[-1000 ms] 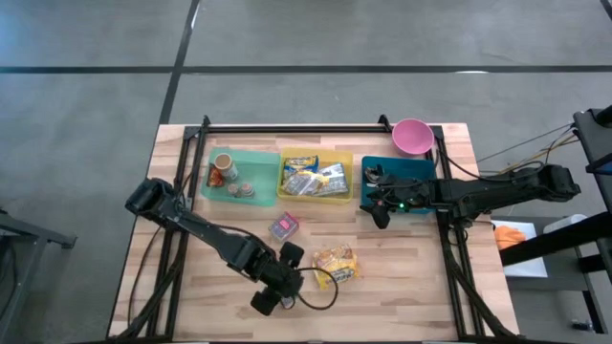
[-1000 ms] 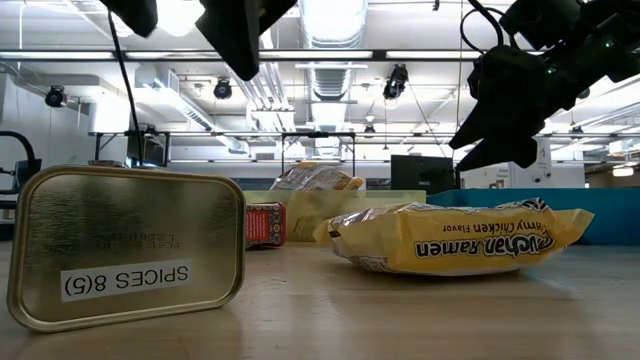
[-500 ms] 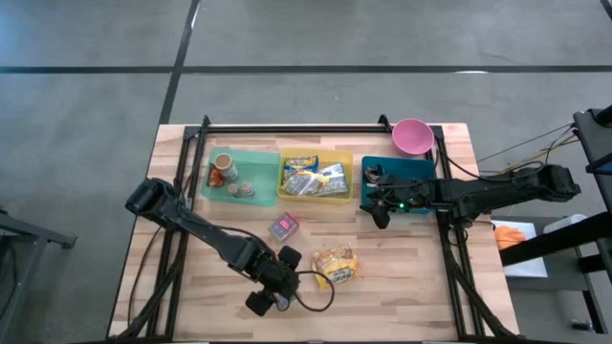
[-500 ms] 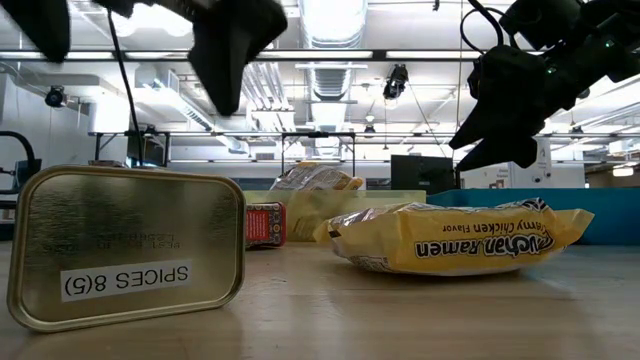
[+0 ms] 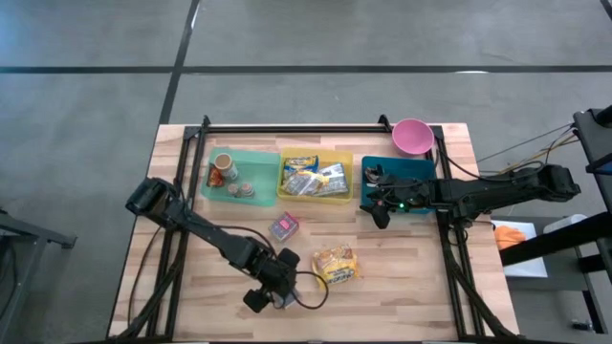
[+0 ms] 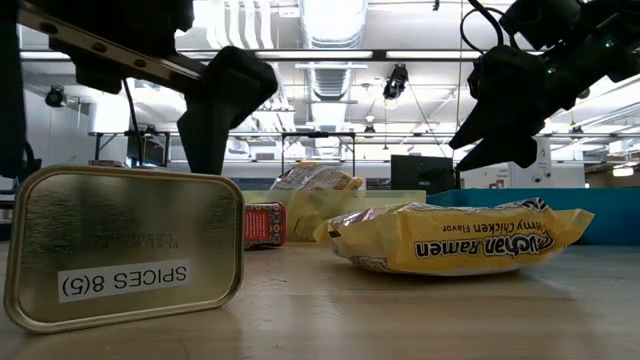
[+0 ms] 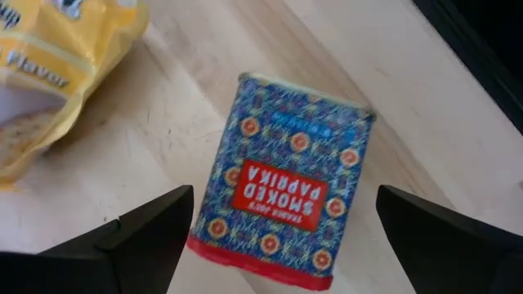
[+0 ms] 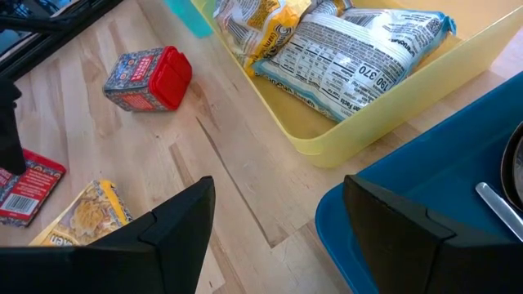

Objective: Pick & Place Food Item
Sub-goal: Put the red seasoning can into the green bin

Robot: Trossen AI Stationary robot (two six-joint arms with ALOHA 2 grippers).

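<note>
Left gripper (image 7: 278,237), at the near-left part of the pale wooden slatted table (image 5: 421,287), hangs directly over a flat rectangular spice tin with a blue patterned side and a red "smoked paprika" label (image 7: 282,181). Its two dark fingers (image 7: 143,229) are spread wide to either side of the tin and grasp nothing; the tin lies flat on the wood between them, not yet touched. In the low view the same tin shows as a gold metal box (image 6: 125,245) with one finger (image 6: 220,105) poised above it. Judged from this, the step in hand is the approach to a pick: the gripper is aligned but is only partway down. The next move calls for a straight descent until the fingertips flank the tin's sides, then a closing squeeze; the fit looks close, so centring matters.

Just beside the tin to the right lies a yellow plastic packet of chicken ramen (image 5: 337,265), near enough to be brushed. Farther back sit a small red-capped patterned jar (image 5: 283,226), a green plastic tray (image 5: 270,161), a yellow plastic tray of snack packets (image 5: 346,161) and a blue plastic tray (image 5: 421,170).

Right gripper (image 5: 379,212) waits at the blue tray's front edge, fingers parted and empty.
</note>
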